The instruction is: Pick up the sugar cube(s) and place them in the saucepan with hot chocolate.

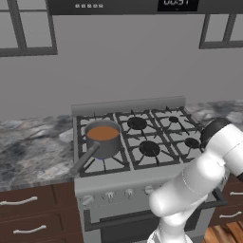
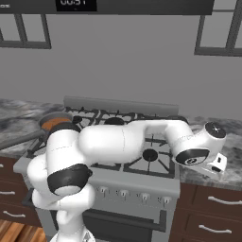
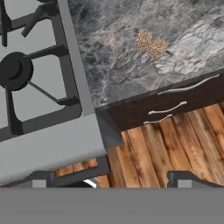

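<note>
My fingers (image 3: 111, 180) are spread wide, holding nothing, hanging over the worktop (image 3: 127, 65) near two sugar cubes (image 3: 151, 43).

A home kitchen: a gas stove (image 1: 142, 137) set in a marble counter (image 1: 33, 147) above wooden drawers (image 1: 28, 213).

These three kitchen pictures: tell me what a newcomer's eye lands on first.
The white arm stretches across the stove toward the counter on its right. On the front left burner sits the saucepan with hot chocolate, its handle pointing out toward the front edge. In the hand view, two brown sugar cubes lie side by side on the marbled counter, with the open tool above.
</note>
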Available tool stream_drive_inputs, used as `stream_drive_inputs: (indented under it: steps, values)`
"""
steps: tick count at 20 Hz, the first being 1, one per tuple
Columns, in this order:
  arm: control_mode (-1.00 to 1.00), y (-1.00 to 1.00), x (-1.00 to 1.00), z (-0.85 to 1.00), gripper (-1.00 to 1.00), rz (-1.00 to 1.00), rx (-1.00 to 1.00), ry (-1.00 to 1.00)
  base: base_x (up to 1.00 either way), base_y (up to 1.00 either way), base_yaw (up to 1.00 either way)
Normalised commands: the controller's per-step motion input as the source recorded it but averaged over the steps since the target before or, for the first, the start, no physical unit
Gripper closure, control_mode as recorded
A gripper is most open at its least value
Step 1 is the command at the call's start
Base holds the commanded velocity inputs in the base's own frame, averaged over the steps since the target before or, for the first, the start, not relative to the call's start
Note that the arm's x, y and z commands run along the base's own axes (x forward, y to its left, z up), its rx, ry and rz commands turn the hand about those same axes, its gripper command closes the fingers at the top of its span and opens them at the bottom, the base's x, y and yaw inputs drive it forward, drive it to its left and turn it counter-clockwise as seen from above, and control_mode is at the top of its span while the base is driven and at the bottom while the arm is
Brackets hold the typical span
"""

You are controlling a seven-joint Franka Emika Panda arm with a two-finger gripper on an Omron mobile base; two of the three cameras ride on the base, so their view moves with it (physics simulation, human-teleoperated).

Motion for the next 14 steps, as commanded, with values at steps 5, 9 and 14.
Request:
stream_drive_inputs:
  steps: [5, 9, 14]
  values:
    - [-1.0, 0.03, 0.12, -0.13, -1.0, 0.09, -0.12, 0.01, 0.0, 0.0, 0.0]
    - [-1.0, 0.01, 0.33, -0.26, -1.0, 0.09, -0.2, 0.15, 0.0, 0.0, 0.0]
    - [-1.0, 0.0, 0.56, -0.19, -1.0, 0.1, -0.14, 0.1, 0.0, 0.0, 0.0]
